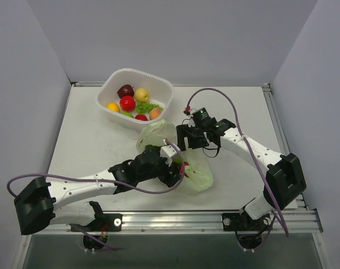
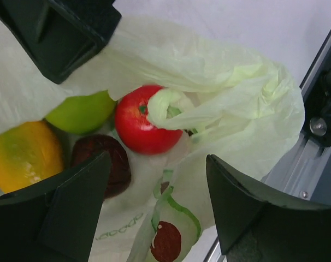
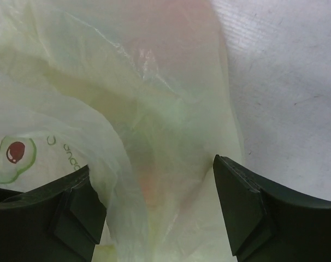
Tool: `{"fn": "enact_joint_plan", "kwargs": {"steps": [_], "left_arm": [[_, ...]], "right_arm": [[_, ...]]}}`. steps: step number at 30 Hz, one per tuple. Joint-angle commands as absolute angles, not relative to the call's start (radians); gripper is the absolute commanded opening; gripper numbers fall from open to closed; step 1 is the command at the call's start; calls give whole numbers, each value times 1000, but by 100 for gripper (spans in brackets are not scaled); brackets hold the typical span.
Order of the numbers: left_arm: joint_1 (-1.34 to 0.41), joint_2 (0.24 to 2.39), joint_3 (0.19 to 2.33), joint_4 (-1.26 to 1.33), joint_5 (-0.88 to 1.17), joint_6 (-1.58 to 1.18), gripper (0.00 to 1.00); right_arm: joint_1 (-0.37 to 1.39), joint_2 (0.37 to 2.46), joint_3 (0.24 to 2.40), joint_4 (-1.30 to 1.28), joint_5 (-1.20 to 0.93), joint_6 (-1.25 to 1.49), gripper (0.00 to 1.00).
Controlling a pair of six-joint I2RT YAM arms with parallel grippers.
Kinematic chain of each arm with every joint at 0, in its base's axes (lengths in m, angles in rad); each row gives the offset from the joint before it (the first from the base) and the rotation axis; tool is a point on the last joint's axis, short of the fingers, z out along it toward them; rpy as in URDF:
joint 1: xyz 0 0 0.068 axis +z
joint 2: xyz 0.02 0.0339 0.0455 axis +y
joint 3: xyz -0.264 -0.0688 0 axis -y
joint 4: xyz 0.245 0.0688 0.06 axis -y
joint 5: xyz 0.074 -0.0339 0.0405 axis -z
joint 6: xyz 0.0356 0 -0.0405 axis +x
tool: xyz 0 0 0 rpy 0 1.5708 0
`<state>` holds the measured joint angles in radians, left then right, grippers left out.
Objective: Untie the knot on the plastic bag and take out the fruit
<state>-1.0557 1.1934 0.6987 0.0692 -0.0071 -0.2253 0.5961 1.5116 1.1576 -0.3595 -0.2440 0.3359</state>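
White table (image 1: 91, 140) boxed in by plain pale grey walls (image 1: 175, 33), metal rail (image 1: 175, 218) along the near edge. A white plastic basket with a ribbed rim (image 1: 135, 70) sits at the far middle and has coloured pieces (image 1: 128, 102) in it.

The thin translucent pale green plastic bag (image 1: 199, 176) lies crumpled near table centre, close up against the basket, with both arms meeting over it.

The left gripper (image 1: 173, 168) sits over the bag's middle. In the left wrist view its fingers are spread wide (image 2: 154, 164) and clamp nothing; bag film (image 2: 253, 98) fills the gap between them. The bag mouth gapes just past the fingertips, and four fruits lie inside:
- glossy red apple (image 2: 138, 128), closest to centre
- light green apple (image 2: 81, 112), touching its left side
- yellow-orange mango (image 2: 23, 155), further left
- dark round fruit (image 2: 94, 147), partly behind the left finger

A twisted pale green handle strip (image 2: 168, 106) curls across the red apple. Cannot tell whether it is tied.

The right gripper (image 1: 181, 139) is at the bag's far lobe. In the right wrist view its fingers are also wide apart (image 3: 152, 166), with film (image 3: 154, 98) bunched between them but not pinched. A round printed mark (image 3: 12, 155) shows on the film at left.
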Motion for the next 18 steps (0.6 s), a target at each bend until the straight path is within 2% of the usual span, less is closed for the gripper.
{"fn": "enact_joint_plan", "kwargs": {"steps": [1, 4, 5, 8, 11, 14, 18], "left_arm": [[-1075, 1193, 640, 138, -23, -264, 80], [-1080, 1216, 598, 130, 0, -281, 73], [-1080, 1224, 589, 124, 2, -287, 70], [-1083, 1239, 566, 107, 89, -291, 57], [-1081, 1256, 549, 97, 164, -293, 47], [-1085, 1285, 545, 75, 189, -296, 37], [-1085, 1321, 552, 55, 150, -291, 36]], "right_arm": [[609, 1555, 1147, -376, -218, 317, 73], [583, 1598, 1157, -376, -138, 318, 54], [556, 1603, 1160, -376, -126, 319, 42], [464, 1618, 1181, -374, -83, 337, 27], [376, 1640, 1209, -368, -58, 391, 19], [273, 1678, 1239, -351, -58, 440, 17], [229, 1724, 1281, -348, -81, 442, 20]]}}
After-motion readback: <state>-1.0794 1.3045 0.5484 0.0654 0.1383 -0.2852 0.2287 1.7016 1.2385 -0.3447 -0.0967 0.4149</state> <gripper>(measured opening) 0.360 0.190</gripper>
